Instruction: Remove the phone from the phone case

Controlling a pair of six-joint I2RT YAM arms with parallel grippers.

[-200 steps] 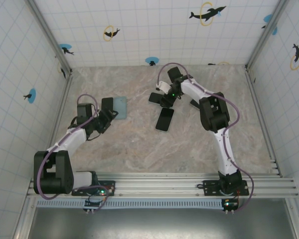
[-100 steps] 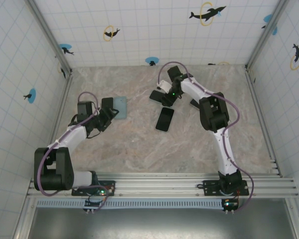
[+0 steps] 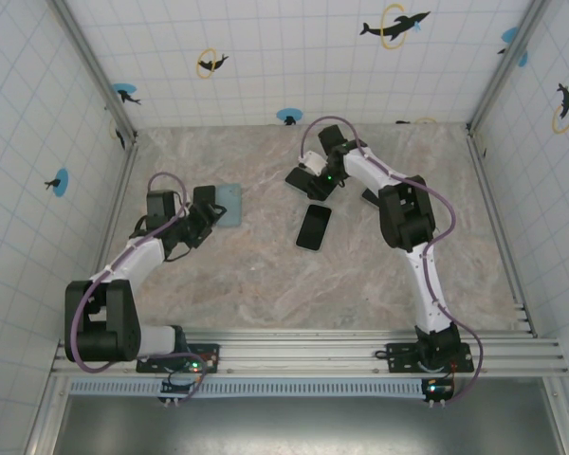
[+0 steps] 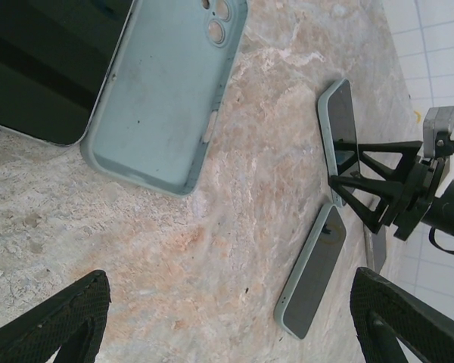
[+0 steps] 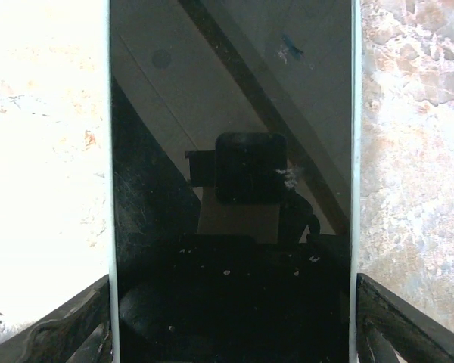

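Between the fingers of my right gripper (image 5: 233,287) lies a phone (image 5: 234,113) with a dark screen, in a pale teal phone case (image 5: 356,113). Both fingers press against the case's long sides, so the jaws are shut on it. From above, this gripper (image 3: 308,180) sits at the back middle of the table, and the held phone (image 4: 340,140) shows from the side in the left wrist view. My left gripper (image 4: 234,325) is open over bare table with nothing between its fingers. From above it (image 3: 201,207) is next to an empty pale blue case (image 3: 231,202).
A second cased phone (image 3: 313,227) lies face up near the middle, also in the left wrist view (image 4: 314,272). The empty case (image 4: 159,91) lies open side up beside a dark glossy slab (image 4: 38,68). A small dark object (image 3: 370,197) lies just in front of the right forearm.
The right jaws have narrowed onto the cased phone's sides and the gripper has shifted slightly back and right. The left arm has barely moved.
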